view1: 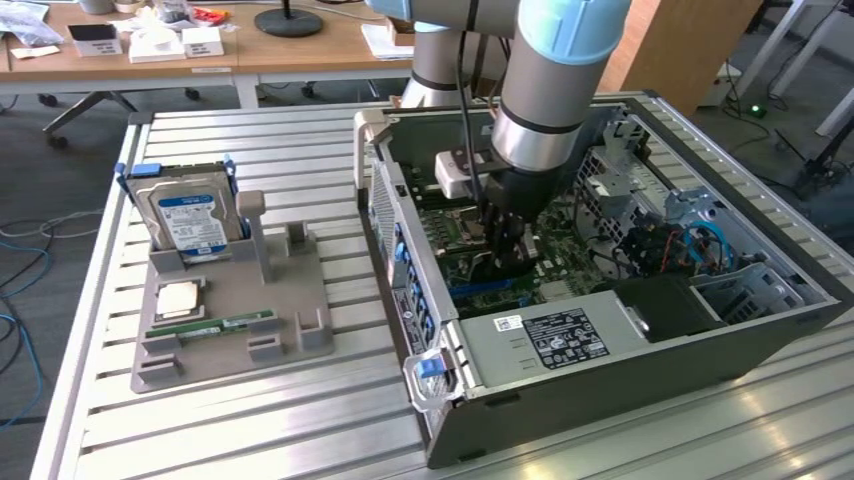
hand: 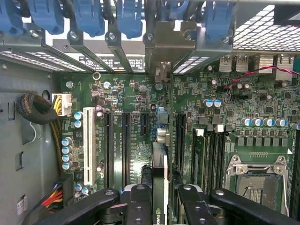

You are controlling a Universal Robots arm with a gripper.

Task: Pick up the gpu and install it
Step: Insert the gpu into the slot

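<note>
My gripper (view1: 510, 255) reaches down into the open computer case (view1: 641, 345), over the motherboard (view1: 461, 235). In the wrist view the gripper (hand: 159, 199) is shut on the gpu (hand: 160, 164), its black fingers (hand: 139, 202) on either side of the card. The card shows edge-on, standing upright over the motherboard (hand: 234, 103) between the long black expansion slots (hand: 125, 140) and the memory slots (hand: 213, 154). Its pale metal bracket (hand: 164, 47) lies against the rear slot openings. I cannot tell whether the card sits fully in a slot.
A grey holder tray (view1: 267, 300) on the slatted table carries a blue-labelled hard drive (view1: 187, 222), a processor chip (view1: 180, 300) and a green memory stick (view1: 230, 324). Inside the case are the power supply (view1: 561, 340), a drive cage (view1: 747, 290), blue latches (hand: 129, 18) and the processor socket (hand: 255, 180).
</note>
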